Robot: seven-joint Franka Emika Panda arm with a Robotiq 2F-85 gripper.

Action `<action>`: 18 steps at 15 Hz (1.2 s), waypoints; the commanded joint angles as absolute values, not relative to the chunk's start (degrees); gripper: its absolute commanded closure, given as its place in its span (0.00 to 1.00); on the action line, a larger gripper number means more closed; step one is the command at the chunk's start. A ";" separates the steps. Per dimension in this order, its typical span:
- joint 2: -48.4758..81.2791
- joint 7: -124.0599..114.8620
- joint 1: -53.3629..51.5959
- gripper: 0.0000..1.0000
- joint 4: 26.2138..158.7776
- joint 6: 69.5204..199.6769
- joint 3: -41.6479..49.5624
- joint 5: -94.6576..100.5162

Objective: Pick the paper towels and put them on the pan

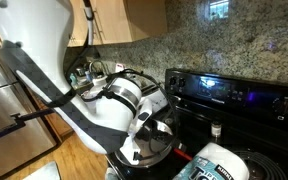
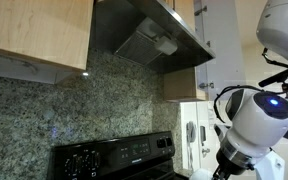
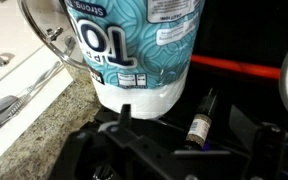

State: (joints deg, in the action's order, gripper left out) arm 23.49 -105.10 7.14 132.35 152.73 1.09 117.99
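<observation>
Wrist view, nearest the camera: the dark gripper (image 3: 174,140) fills the bottom edge, and its fingers (image 3: 124,112) are deep in shadow but wide open; nothing shows between them. Just beyond, a small dark bottle (image 3: 199,120) stands upright on the black stove top, close beside the foot of the paper towels (image 3: 144,45). The roll stands upright and free of the gripper, its clear wrap printed in teal-blue and its white base showing below. Left of it lies the speckled granite worktop (image 3: 62,112), then a white upright surface (image 3: 14,85). A shiny round metal rim (image 3: 39,30) curves behind the roll's upper left. To the right, the reddish handle of the pan (image 3: 239,66) runs out from behind the roll; whether the roll rests on the pan cannot be told. In an exterior view the white robot arm (image 1: 104,105) reaches down to the stove, with the roll at the bottom edge and the black control panel (image 1: 234,92) and granite backsplash (image 1: 234,40) behind. Farthest back, in an exterior view, a steel range hood (image 2: 149,35) hangs under wooden cabinets (image 2: 34,30).
</observation>
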 commanded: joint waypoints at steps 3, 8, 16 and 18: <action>22.82 -105.05 7.28 0.00 132.49 152.72 1.35 117.92; 25.33 -102.40 7.25 0.00 130.41 152.38 1.82 115.42; 34.50 -93.01 11.80 0.00 121.81 155.08 4.99 103.13; 36.64 -89.71 13.37 0.00 119.85 155.77 4.87 99.36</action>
State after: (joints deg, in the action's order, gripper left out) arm 33.29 -94.63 11.62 123.49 153.49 4.52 104.08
